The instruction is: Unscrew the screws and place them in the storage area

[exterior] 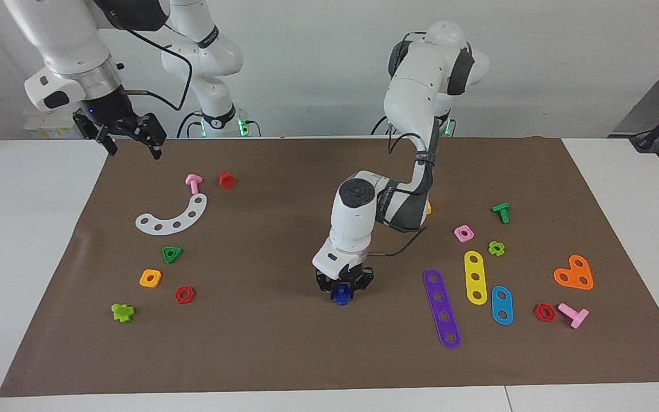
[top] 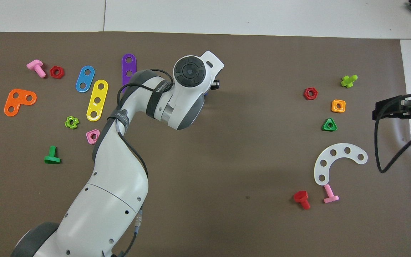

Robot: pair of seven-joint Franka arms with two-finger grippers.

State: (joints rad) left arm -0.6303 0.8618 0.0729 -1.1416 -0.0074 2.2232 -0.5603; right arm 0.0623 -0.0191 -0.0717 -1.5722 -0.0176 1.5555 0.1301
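My left gripper [exterior: 343, 289] is down at the mat in the middle of the table, its fingers part open around a small blue screw [exterior: 341, 297]. In the overhead view the left wrist [top: 189, 73] covers the gripper, and only a sliver of the blue screw [top: 208, 95] shows. The storage area [exterior: 215, 257] is bare brown mat toward the right arm's end, around a green triangle [exterior: 172, 254], an orange square [exterior: 150, 278], a red hexagon [exterior: 184, 294] and a white curved strip [exterior: 172, 217]. My right gripper [exterior: 132, 142] waits open and empty, raised over the mat's edge.
A pink bolt [exterior: 193, 183], a red bolt [exterior: 226, 179] and a lime bolt [exterior: 123, 312] lie by the storage area. Toward the left arm's end lie purple [exterior: 441, 309], yellow [exterior: 475, 277] and blue [exterior: 501, 305] strips, an orange plate [exterior: 574, 273], nuts and bolts.
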